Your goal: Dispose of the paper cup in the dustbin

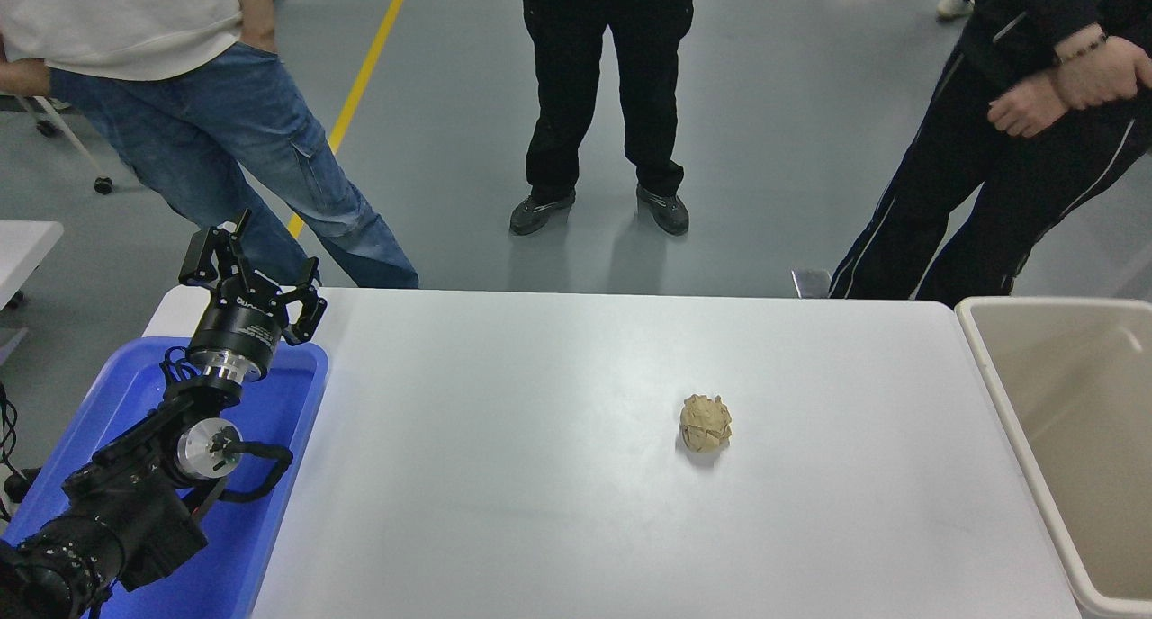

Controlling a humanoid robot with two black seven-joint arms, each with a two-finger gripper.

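The beige dustbin [988,381] stands at the right end of the white table [558,475]; only its left part shows and what I see of its inside is bare. The paper cup is out of view. My right arm and gripper are out of view too. My left gripper [247,264] is parked at the lower left above the blue bin [270,475], open and empty.
A crumpled tan paper ball [705,423] lies right of the table's middle. Three people stand beyond the far edge: one in jeans [225,142] at the left, one in black trousers [598,88] at the middle, one in dark clothes [1008,160] at the right.
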